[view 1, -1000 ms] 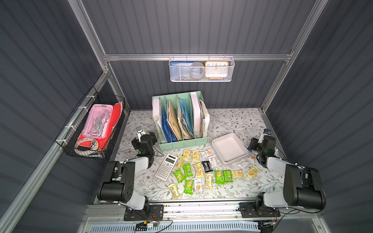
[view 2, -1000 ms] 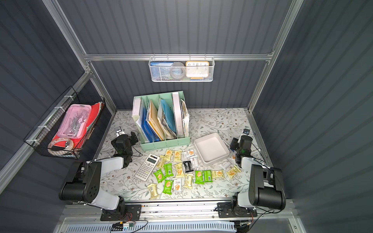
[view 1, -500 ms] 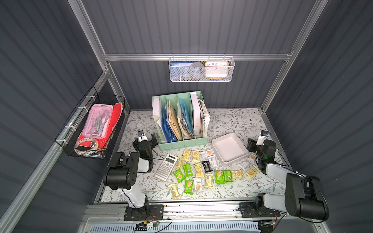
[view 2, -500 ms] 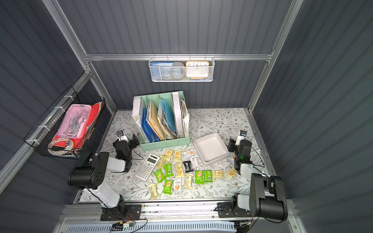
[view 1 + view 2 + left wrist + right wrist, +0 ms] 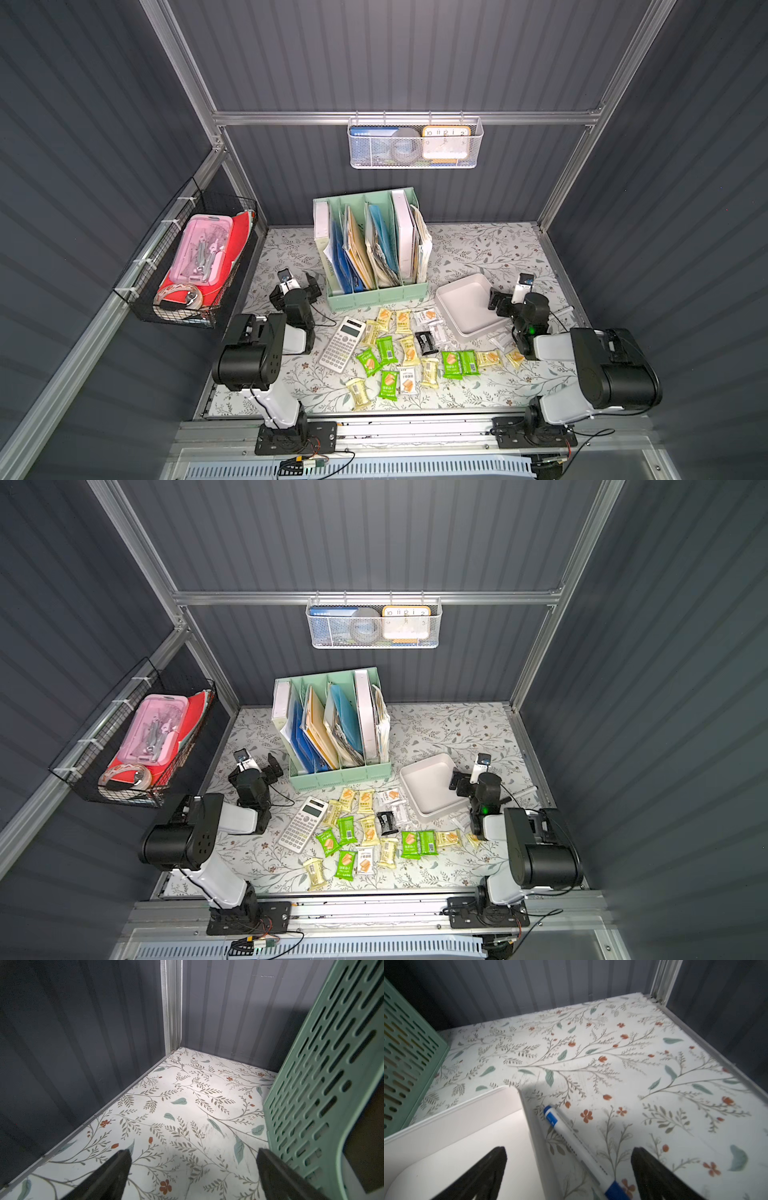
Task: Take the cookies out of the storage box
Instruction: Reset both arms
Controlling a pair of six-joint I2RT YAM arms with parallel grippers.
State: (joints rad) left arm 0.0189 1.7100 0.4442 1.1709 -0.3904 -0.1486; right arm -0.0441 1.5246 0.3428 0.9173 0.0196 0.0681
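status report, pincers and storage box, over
Left pincer open, empty. Right pincer open, over storage box wall. Box empty, cookies out on table. Marker pen beside box.

You've got the storage box [image 5: 465, 305] sitting on the table [image 5: 478, 253] just right of the file organiser [image 5: 374, 286]. The cookies [image 5: 408, 351] are spread on the table in front of both, calculator [image 5: 343, 343] at their left end, pen [image 5: 581, 1151] just beside the box's right wall.

I count about eighteen cookies [image 5: 409, 351] at six o'clock: five green, eight yellow, four white, one black. One box [image 5: 465, 303], one calculator [image 5: 343, 343], one organiser [image 5: 376, 295], one pen [image 5: 581, 1151] — one white basket [image 5: 413, 166] at twelve o'clock, one black basket [image 5: 174, 320] at nine.
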